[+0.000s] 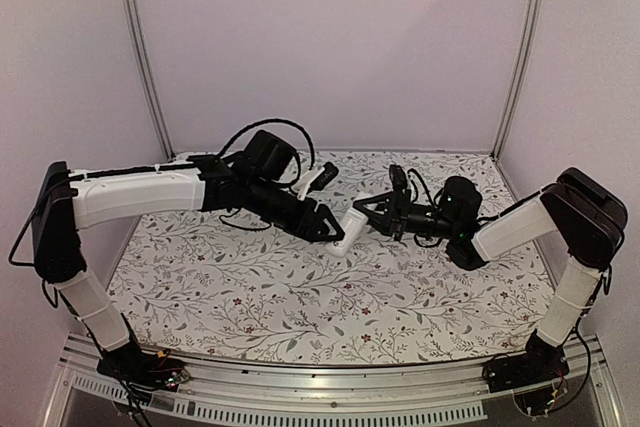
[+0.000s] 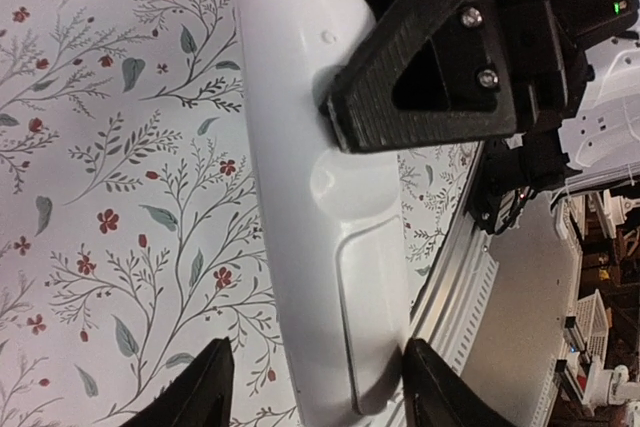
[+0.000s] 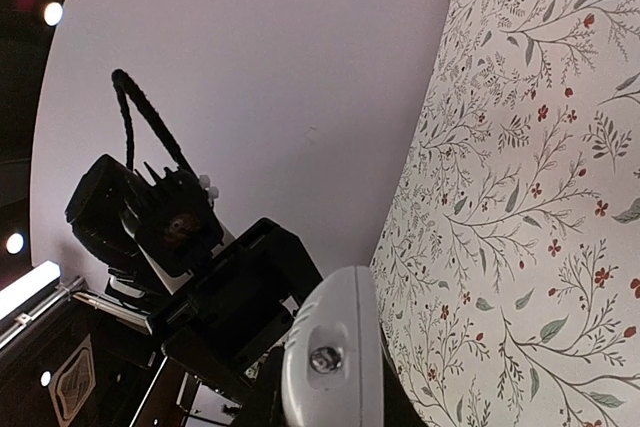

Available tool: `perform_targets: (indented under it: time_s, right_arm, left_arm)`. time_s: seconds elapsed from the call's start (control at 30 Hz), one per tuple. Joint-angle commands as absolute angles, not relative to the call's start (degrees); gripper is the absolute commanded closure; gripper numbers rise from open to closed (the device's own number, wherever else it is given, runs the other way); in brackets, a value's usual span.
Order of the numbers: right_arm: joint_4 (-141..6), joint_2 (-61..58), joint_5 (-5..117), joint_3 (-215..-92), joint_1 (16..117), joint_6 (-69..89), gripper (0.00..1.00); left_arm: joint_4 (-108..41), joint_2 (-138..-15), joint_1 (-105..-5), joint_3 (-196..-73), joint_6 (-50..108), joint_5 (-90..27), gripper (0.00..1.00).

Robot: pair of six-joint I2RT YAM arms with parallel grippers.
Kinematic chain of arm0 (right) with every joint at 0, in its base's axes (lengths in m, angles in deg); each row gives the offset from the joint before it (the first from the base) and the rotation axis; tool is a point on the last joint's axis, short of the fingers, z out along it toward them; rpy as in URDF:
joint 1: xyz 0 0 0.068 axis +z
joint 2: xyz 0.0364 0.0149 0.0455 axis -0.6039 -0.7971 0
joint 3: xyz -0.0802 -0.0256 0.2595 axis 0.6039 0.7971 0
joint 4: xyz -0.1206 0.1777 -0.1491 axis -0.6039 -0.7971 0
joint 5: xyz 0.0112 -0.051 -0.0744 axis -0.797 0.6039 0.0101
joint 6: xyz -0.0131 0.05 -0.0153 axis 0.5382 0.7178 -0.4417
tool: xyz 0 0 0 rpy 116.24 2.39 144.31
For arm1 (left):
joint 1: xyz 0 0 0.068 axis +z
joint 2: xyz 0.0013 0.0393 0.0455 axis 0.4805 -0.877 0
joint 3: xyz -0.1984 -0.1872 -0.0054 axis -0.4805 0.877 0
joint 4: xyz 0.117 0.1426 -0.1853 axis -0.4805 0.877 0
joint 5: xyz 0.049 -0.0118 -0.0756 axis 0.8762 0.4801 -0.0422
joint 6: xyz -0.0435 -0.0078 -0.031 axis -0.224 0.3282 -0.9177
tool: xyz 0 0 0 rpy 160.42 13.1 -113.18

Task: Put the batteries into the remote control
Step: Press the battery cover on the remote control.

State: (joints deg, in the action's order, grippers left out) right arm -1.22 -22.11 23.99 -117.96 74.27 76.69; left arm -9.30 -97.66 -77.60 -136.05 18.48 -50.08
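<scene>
The remote control (image 1: 350,232) is a slim white bar held above the middle of the table, between the two grippers. My right gripper (image 1: 367,211) is shut on its far half; its black finger (image 2: 430,57) presses against the white back (image 2: 300,147). An outlined panel (image 2: 375,287) shows on that back. My left gripper (image 2: 318,352) straddles the near end: one fingertip (image 2: 425,367) touches the remote's edge, the other (image 2: 210,372) stands a little off it. In the right wrist view, the remote's rounded end (image 3: 335,327) with a small screw sits between my right gripper's (image 3: 335,392) fingers. The batteries are out of view.
A floral cloth (image 1: 250,292) covers the table. Pale walls close in the back and sides. A metal rail (image 1: 330,387) runs along the near edge by both arm bases. The left arm's dark wrist and cable (image 3: 170,217) hang close in front of the right gripper.
</scene>
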Motion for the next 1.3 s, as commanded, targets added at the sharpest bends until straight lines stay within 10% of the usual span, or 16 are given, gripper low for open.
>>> perform_targets:
  time_s: [0.0,1.27]
  right_arm:
    - [3.09,-22.18,22.70,-119.32,74.75,77.92,1.00]
    - [9.27,-20.47,22.15,-120.19,71.95,84.24,1.00]
  left_arm:
    - [-5.60,-99.52,-78.31,-137.88,19.56,-45.91,0.47]
    - [-2.10,-97.06,-79.35,-131.84,25.49,-48.31,0.46]
